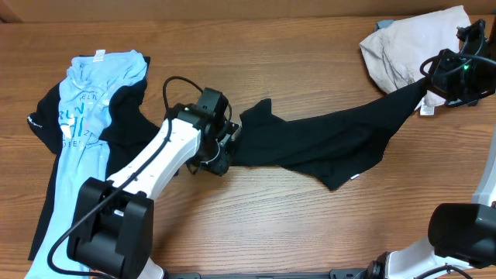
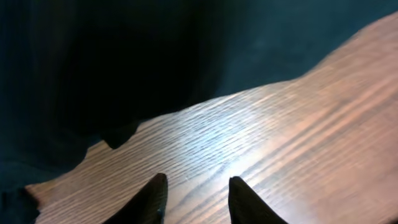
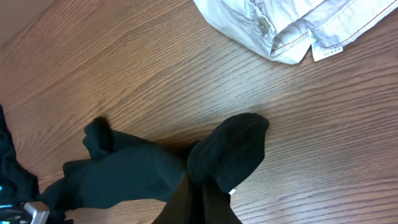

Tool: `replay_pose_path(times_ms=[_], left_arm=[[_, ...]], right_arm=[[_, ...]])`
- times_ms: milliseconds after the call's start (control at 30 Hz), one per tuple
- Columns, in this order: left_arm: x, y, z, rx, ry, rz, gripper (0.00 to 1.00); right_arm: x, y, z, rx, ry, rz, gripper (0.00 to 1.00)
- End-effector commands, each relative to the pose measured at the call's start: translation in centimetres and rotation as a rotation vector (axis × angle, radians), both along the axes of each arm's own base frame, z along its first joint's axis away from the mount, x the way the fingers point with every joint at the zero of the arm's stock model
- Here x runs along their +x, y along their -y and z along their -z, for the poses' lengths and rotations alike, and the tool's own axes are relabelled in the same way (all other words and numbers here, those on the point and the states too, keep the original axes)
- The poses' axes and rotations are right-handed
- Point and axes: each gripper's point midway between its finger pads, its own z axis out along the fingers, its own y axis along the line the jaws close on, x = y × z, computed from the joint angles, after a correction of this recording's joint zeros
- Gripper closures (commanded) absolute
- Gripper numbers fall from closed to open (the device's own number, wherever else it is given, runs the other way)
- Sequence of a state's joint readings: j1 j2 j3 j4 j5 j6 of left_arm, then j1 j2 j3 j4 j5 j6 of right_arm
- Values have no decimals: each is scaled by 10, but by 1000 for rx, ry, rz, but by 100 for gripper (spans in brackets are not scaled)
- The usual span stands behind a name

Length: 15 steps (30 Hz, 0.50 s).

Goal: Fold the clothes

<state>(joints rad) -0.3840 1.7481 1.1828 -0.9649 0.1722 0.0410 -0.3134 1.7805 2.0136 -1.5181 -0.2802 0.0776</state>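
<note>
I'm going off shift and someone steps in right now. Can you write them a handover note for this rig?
The left hand is open over the bare table at the black shirt's edge, holding nothing.
The right hand is shut on the shirt's far end, near the beige garment.
The shirt lies rumpled, drawn out across the table's middle.
The light blue tee lies unfolded at the left, on a dark garment.
Done: the beige garment folded. Left: all the rest.
</note>
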Motion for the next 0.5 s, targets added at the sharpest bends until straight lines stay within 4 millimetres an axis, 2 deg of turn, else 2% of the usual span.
replay_pose_path(times_ms=[0,100,333,467], left_arm=[[8,-20,9,109,41,-100,70],[22,-26,8,142,105,-140,70],[59,-12,4,77,246,-156,61],[67,-8,23,82,243,-136,60]], right_arm=[[1,2,0,-12,2,-1,96],[1,2,0,-12,2,-1,96],[1,2,0,-12,2,-1,96],[1,2,1,-12,0,-3,96]])
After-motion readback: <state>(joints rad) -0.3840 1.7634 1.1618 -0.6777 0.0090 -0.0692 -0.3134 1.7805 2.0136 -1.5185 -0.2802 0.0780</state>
